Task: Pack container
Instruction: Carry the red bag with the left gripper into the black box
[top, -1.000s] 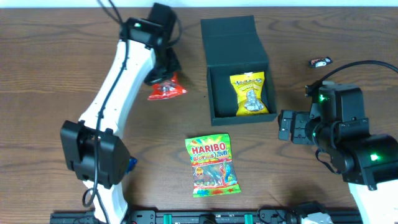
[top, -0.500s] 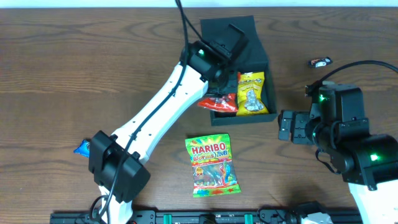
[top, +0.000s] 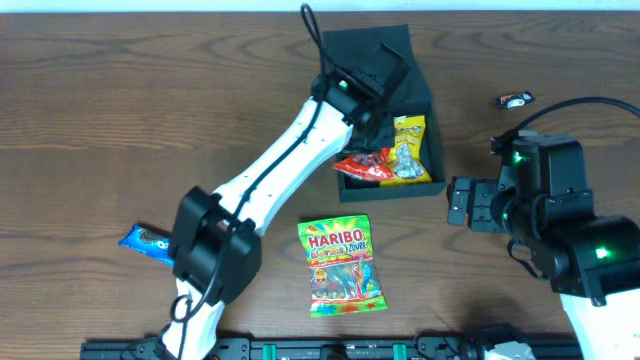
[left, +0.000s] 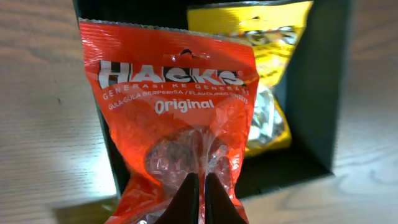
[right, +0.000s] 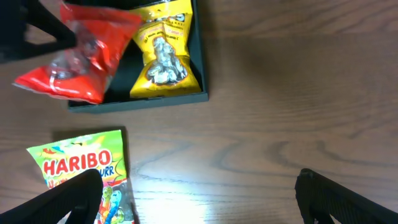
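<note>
The dark square container (top: 436, 184) stands at the table's back middle, its flap lid (top: 365, 42) open behind it. A yellow snack packet (top: 409, 148) lies inside on the right; it also shows in the left wrist view (left: 273, 93) and the right wrist view (right: 163, 50). My left gripper (left: 200, 186) is shut on a red Hacks packet (left: 174, 118) and holds it over the container's left front part (top: 362, 166). My right gripper (right: 199, 199) is open and empty over bare table, right of the container (right: 200, 74).
A green Haribo packet (top: 340, 265) lies in front of the container and shows in the right wrist view (right: 74, 165). A blue packet (top: 145, 240) lies at the left by the left arm's base. A small dark wrapper (top: 516, 99) lies at the back right.
My left gripper carried the red packet from the table left of the container to over its left front part. The blue packet is now less hidden by the left arm. The right arm has not moved.
</note>
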